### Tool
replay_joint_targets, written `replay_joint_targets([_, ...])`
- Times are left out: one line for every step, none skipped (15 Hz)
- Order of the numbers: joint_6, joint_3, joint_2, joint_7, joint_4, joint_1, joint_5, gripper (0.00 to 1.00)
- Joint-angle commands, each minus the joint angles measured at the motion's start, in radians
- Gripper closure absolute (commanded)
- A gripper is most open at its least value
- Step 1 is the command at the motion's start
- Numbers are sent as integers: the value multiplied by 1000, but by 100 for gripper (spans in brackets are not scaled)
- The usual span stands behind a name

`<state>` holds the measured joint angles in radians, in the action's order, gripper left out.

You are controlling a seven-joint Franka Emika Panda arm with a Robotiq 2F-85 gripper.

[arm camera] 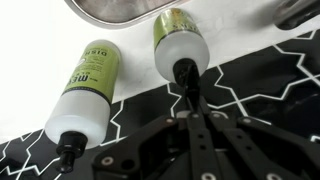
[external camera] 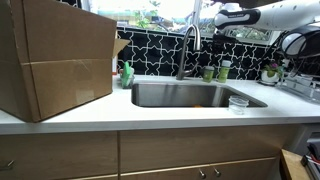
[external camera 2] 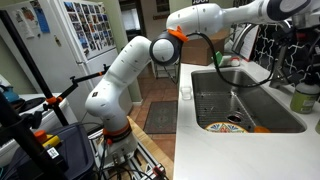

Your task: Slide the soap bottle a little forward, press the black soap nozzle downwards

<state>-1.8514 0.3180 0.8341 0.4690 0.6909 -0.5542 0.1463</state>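
Two green-and-white soap bottles stand behind the sink, against the black-and-white patterned wall. In the wrist view I look down on both: one [arm camera: 88,88] at the left and one [arm camera: 180,45] in the middle, each with a black nozzle. My gripper [arm camera: 189,98] is shut, and its joined fingertips are right over the black nozzle [arm camera: 183,72] of the middle bottle, touching it or nearly so. In an exterior view the bottles [external camera: 209,72] [external camera: 224,70] stand to the right of the faucet, with my gripper [external camera: 219,42] just above them.
A steel sink [external camera: 190,95] with a tall faucet [external camera: 188,45] lies in front of the bottles. A clear cup [external camera: 238,103] stands at its right rim. A large cardboard box [external camera: 55,55] fills the counter's left side. A small green bottle [external camera: 127,74] stands beside it.
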Motion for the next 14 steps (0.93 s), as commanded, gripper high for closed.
replay_joint_targets([44, -4, 51, -1, -19, -21, 5, 100])
replay_joint_targets([44, -4, 53, 0, -18, -23, 6, 100])
replay_joint_targets([44, -6, 54, 0, -16, -25, 8, 100])
replay_joint_targets([44, -7, 55, 0, -15, -27, 9, 100])
replay_joint_targets([40, -8, 56, 3, -16, -29, 11, 100])
replay_joint_targets([36, -8, 57, 7, -17, -30, 12, 100])
replay_joint_targets([33, -9, 57, 10, -20, -32, 14, 100])
replay_joint_targets([34, -10, 57, 8, -23, -34, 15, 100])
replay_joint_targets([35, -10, 57, 8, -24, -35, 15, 100])
replay_joint_targets([35, -9, 57, 7, -24, -34, 13, 100])
replay_joint_targets([37, -8, 58, 10, -20, -33, 11, 100])
replay_joint_targets([33, -8, 59, 14, -18, -32, 12, 100])
replay_joint_targets([33, -9, 59, 16, -14, -32, 14, 100])
replay_joint_targets([27, -8, 60, 20, -12, -31, 13, 100])
